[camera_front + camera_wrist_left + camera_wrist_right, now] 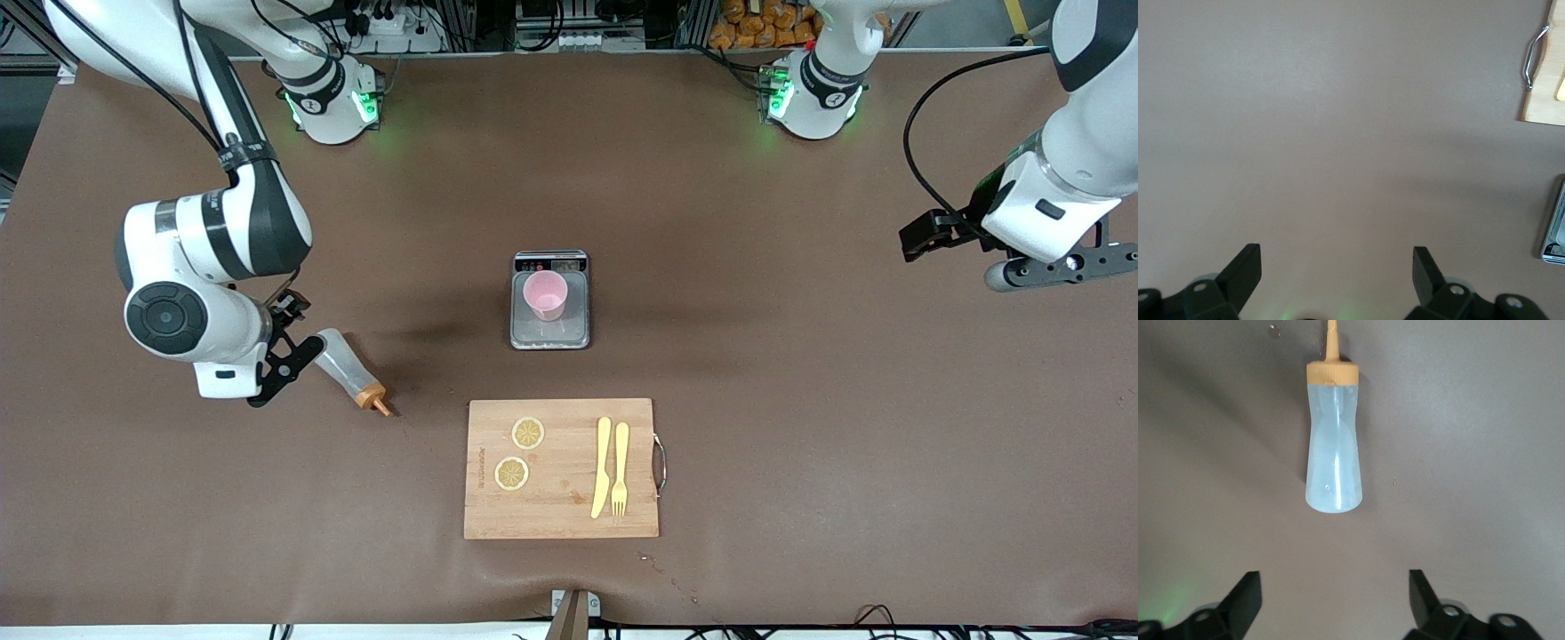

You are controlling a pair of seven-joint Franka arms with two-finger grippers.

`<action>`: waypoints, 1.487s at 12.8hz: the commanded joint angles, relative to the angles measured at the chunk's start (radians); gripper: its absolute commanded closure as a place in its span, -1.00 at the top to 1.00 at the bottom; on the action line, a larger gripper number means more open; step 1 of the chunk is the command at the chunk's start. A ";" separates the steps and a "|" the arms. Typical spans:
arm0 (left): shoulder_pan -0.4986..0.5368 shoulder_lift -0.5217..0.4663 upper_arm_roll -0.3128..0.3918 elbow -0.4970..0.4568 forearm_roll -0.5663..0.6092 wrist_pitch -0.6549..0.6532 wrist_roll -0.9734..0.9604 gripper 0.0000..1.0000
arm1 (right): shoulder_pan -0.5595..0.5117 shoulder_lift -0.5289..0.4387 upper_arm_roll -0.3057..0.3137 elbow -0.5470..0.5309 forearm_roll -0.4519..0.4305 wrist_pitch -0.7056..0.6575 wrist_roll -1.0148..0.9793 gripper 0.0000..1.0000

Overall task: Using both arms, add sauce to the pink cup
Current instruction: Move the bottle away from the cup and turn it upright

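Two claws stand spread and empty. Right claw sits just beside the sauce, which lies flat on the surface. Pink cup stands upright on the scale to register weight; left claw waits well apart

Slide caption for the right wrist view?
Open right pincer above the sauce bottle lying on the brown table.
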 commanded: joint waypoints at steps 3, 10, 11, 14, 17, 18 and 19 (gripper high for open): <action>0.001 -0.016 0.000 -0.020 -0.009 0.014 -0.003 1.00 | -0.006 -0.015 0.012 -0.035 -0.002 0.048 -0.005 1.00; 0.001 -0.011 0.000 -0.021 -0.006 0.031 -0.003 1.00 | -0.006 -0.006 0.013 -0.175 0.003 0.284 -0.005 1.00; 0.001 -0.011 0.000 -0.021 -0.006 0.036 -0.003 1.00 | -0.006 -0.001 0.013 -0.213 0.003 0.344 -0.007 1.00; 0.001 -0.013 0.000 -0.024 -0.006 0.036 -0.003 1.00 | -0.013 0.009 0.013 -0.269 0.003 0.449 -0.056 1.00; 0.001 -0.011 0.000 -0.024 -0.006 0.037 -0.003 1.00 | -0.018 0.048 0.015 -0.270 0.004 0.536 -0.126 1.00; 0.003 -0.008 0.000 -0.021 -0.006 0.051 -0.003 1.00 | -0.019 0.058 0.016 -0.281 0.004 0.562 -0.137 1.00; 0.001 -0.004 0.000 -0.021 -0.008 0.062 -0.003 1.00 | -0.016 0.062 0.018 -0.299 0.004 0.593 -0.140 1.00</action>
